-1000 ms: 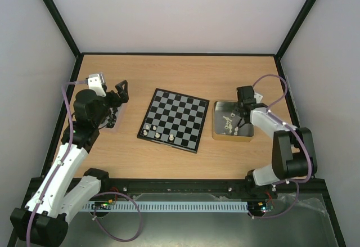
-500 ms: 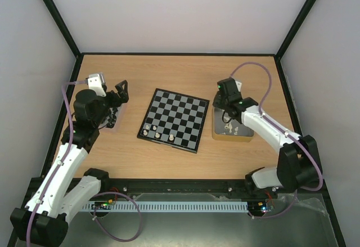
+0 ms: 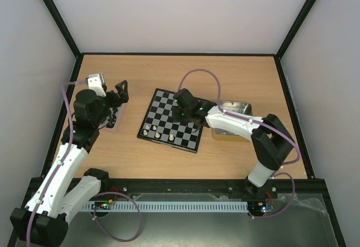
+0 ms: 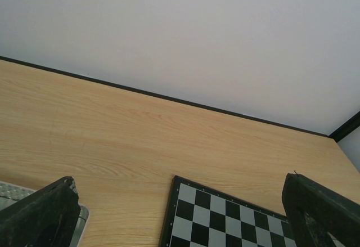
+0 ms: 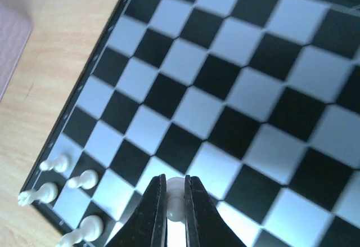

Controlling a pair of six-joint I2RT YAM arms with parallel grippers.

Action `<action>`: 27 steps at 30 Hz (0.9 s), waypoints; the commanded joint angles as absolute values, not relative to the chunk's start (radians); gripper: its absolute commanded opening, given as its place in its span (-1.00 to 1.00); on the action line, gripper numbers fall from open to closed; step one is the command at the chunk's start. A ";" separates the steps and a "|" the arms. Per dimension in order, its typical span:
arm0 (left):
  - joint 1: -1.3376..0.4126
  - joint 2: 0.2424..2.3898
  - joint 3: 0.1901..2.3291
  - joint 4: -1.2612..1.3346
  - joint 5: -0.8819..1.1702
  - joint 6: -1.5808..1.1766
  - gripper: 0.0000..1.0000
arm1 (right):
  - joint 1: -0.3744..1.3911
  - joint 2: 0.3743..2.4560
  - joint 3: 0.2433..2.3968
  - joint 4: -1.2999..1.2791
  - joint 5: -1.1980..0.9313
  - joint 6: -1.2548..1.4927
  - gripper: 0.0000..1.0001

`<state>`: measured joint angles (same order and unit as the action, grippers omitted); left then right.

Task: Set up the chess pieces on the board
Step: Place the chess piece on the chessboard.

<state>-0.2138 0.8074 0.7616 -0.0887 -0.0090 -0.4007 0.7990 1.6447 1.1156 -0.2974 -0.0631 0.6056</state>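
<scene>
The board lies mid-table; it also shows in the left wrist view and the right wrist view. Five cream-white chess pieces stand along its near left edge, and several show in the right wrist view. My right gripper hovers over the board's middle. In its wrist view the right gripper is shut on a cream-white pawn. My left gripper is open and empty, left of the board, with its fingers wide apart. Black pieces are in view in the box by my left gripper.
A silvery tin stands right of the board, partly hidden by my right arm. Another tin's corner shows under my left gripper. Black frame posts and pale walls bound the table.
My right arm has swung left from the right tin to over the board, carrying the white pawn. The left arm has not moved.
</scene>
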 commanded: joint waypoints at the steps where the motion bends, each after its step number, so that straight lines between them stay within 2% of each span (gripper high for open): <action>1: -0.215 0.799 0.770 -0.085 -0.021 -0.400 0.98 | 0.862 1.716 1.185 -0.271 -0.133 0.587 -0.89; 12: -0.215 0.793 0.770 -0.087 -0.029 -0.400 0.98 | 0.949 1.879 1.304 -0.339 -0.135 0.543 -0.88; 27: -0.213 0.794 0.770 -0.089 -0.034 -0.400 0.99 | 0.976 1.944 1.328 -0.385 -0.140 0.520 -0.84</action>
<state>-0.2138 0.8047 0.7616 -0.0891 -0.0200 -0.4007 0.9646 1.9198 1.3022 -0.3424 -0.1440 0.5369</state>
